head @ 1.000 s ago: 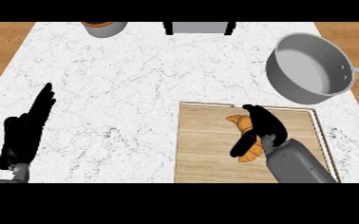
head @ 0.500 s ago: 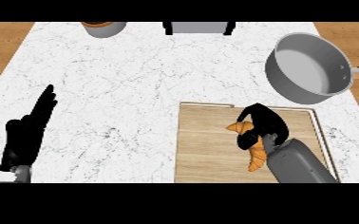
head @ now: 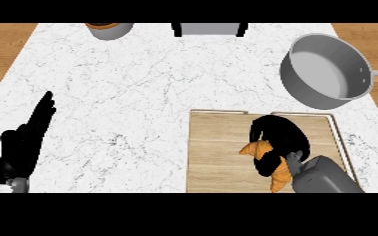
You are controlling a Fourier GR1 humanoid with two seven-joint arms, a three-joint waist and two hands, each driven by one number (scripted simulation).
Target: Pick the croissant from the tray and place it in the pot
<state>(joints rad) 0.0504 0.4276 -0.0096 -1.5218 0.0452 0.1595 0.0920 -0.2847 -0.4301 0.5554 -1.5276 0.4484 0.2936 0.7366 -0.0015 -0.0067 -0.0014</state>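
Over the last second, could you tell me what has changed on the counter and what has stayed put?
The right hand has curled its fingers more tightly round the croissant, which has turned slightly on the wooden tray; it is just being lifted. The left hand stayed open at the left edge, and the pot has not moved.

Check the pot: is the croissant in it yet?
No. The pot holds nothing; the croissant is over the tray, under the curled right hand.

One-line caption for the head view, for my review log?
Right hand curled over the croissant just above the wooden tray; grey pot waits beyond; left hand rests open.
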